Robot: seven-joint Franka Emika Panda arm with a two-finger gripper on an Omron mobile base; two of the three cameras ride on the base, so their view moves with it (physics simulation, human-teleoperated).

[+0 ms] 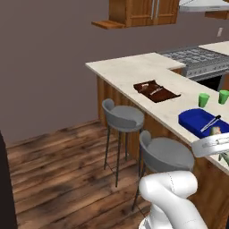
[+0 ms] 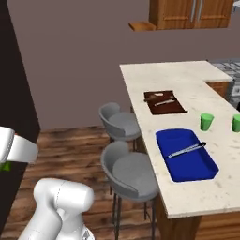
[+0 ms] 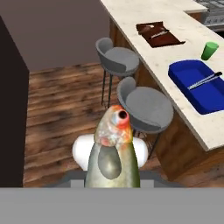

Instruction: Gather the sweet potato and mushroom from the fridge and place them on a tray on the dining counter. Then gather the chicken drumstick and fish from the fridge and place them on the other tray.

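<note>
A fish [image 3: 113, 146] with an orange head and a grey-green body stands close in front of the hand camera. My gripper [image 3: 113, 180] is shut on it, and the fish hides the fingertips. It hangs over the wood floor, short of the dining counter [image 1: 129, 69] [image 2: 159, 77]. On that counter a blue tray [image 1: 194, 120] [image 2: 185, 157] [image 3: 199, 85] holds a thin dark-and-silver utensil. Further along, a brown tray [image 1: 156, 91] [image 2: 164, 102] [image 3: 159, 35] carries small pale things, too small to name. The sweet potato, mushroom and chicken drumstick are out of view.
Two grey stools [image 1: 123, 117] [image 1: 165, 154] [image 2: 119, 123] [image 2: 131, 173] stand along the counter's front. Two green cups [image 1: 204, 99] [image 1: 223, 96] stand beyond the blue tray. A stove [image 1: 194, 60] is at the back right. A tall dark surface [image 2: 14, 70] rises on the left.
</note>
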